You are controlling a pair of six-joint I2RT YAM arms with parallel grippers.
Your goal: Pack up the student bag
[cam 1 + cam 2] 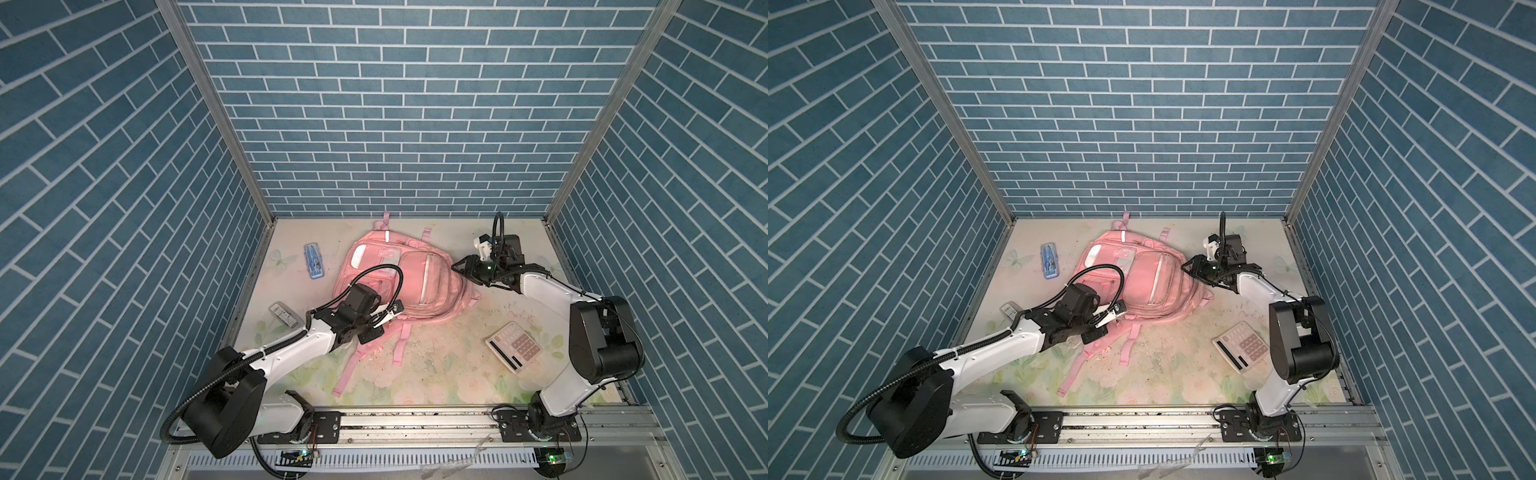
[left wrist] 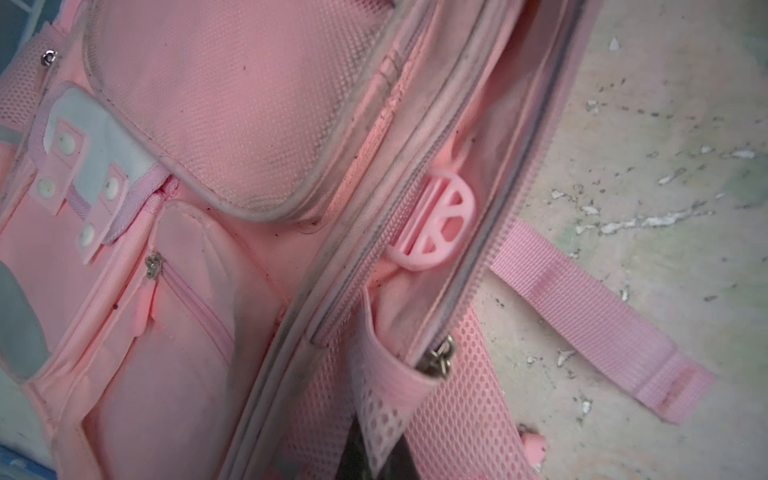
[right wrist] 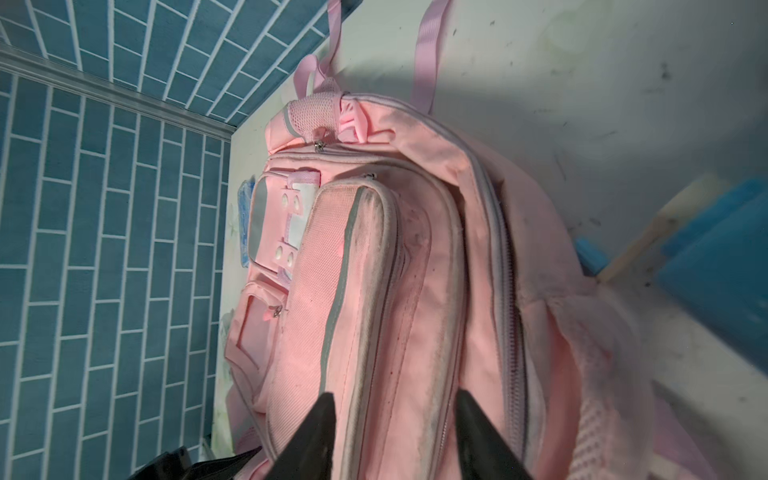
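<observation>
The student bag [image 1: 409,282] is lying front-up toward the back of the worktop [image 1: 436,365], its straps trailing toward the arm bases. Its main zip is gaping just ahead of the left claw [image 2: 374,457]. A pink buckle [image 2: 436,222] is showing inside the slot, and the zipper pull [image 2: 440,361] is sitting close to the fingertips. That claw is closed, and it is looking to me as if it is pinching the pale mesh edge at the bag's near corner. The right claw [image 3: 395,399] is standing apart at the bag's opposite side, its jaws straddling the padded front pocket. I cannot tell whether they are touching the fabric.

I am judging the step in hand as opening the main compartment. To do it well, I am planning to use the mesh grip as an anchor and lift slightly so the mouth widens. The right claw should be taking the upper lip rather than the pocket. Soft fabric is likely to slip and bunch, so I am favouring slow pulls. Farther out, the calculator [image 1: 515,347] is lying nearer the arm bases than the right claw, and the blue case [image 1: 314,260] well off to the left claw's side.
</observation>
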